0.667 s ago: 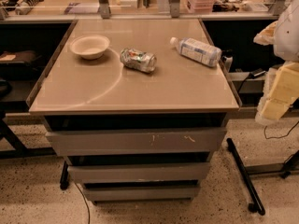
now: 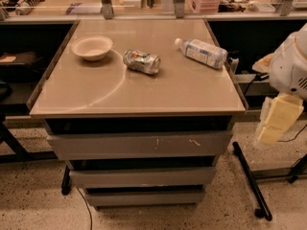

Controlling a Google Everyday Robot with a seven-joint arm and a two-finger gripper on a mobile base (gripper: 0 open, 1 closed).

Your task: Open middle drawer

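The drawer cabinet stands under a beige table top [image 2: 139,90]. It has three grey fronts stacked. The middle drawer [image 2: 144,177] is the plain front of medium height, below the taller top front with white scratch marks [image 2: 144,145] and above the thinnest bottom front [image 2: 144,198]. The middle drawer looks closed, with a dark gap above it. My gripper [image 2: 277,121], pale yellow under a white arm housing [image 2: 290,66], hangs at the right of the cabinet. It is off the table's right edge, higher than the table top, and touches nothing.
On the table top lie a white bowl [image 2: 92,47], a crushed can [image 2: 141,62] and a plastic bottle on its side [image 2: 201,51]. A black stand leg [image 2: 249,181] runs along the floor to the right of the cabinet. Dark desks stand at both sides.
My gripper has come down a little at the right of the cabinet. The drawers and the things on the table have not moved.
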